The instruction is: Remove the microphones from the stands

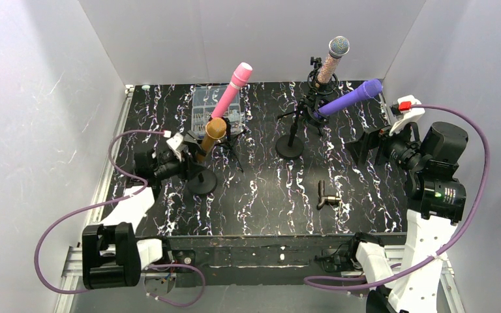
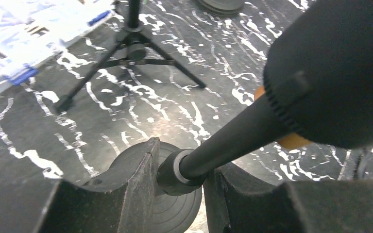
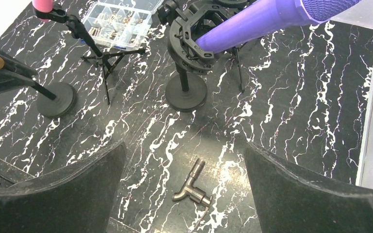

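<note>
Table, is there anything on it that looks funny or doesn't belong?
Yes. A small metal tap-shaped fitting lies on its side on the bare table, fastened to nothing. It sits alone in front of the purple microphone's stand, so it looks left behind.

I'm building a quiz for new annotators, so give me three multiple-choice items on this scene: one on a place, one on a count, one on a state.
1. Where on the table does the metal fitting lie? A near side, right of centre; B far left corner; C far right corner.
2. How many microphones show? A two; B three; C four.
3. The right gripper is: A open and empty; B shut on a microphone; C shut on the fitting.
Key: 1 A, the top view shows it there. 2 C: pink microphone, gold microphone, silver-headed microphone, purple microphone. 3 A, its fingers stand wide apart with nothing between.
</note>
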Controlling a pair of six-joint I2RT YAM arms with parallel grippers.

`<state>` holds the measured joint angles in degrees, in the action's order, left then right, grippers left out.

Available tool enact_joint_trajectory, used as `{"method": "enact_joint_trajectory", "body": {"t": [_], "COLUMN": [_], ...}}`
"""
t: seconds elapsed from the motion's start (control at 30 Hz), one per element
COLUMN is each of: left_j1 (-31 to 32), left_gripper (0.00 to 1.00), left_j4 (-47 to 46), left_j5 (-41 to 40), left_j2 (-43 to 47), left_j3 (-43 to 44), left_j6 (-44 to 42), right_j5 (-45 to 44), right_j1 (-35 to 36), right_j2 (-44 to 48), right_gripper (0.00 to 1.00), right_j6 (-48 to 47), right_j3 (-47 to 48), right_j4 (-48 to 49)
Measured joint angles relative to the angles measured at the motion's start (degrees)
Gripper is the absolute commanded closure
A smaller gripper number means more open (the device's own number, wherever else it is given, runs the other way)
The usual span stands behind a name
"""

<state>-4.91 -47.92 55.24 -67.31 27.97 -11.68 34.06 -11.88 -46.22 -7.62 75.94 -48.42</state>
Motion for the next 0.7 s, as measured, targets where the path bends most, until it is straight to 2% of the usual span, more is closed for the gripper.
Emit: {"method": "enact_joint_trajectory", "body": {"t": [0.17,0.5,0.7], "left_j1": [5.3,10.2,11.8], "left_gripper": [1.0,1.0,1.0], "left_j4": [-0.3,1.8,3.9], "left_j5": [-2.5,-6.0,-7.7], "left_j2": [1.6,3.0,3.7], "left_j3": [-0.9,-0.7,-0.2], "left_j6": [2.9,4.2,4.0], "right_j5": [0.7,7.2,12.0], "right_j1": [0.1,1.7,7.8], "right_j2": [0.2,0.3,1.2], "right_gripper": [0.0,0.0,0.0], "right_j6": [-0.3,-2.8,-2.8], "right_j3": [0.0,1.0,1.2], "right_j4": [-0.2,-1.5,1.1]}}
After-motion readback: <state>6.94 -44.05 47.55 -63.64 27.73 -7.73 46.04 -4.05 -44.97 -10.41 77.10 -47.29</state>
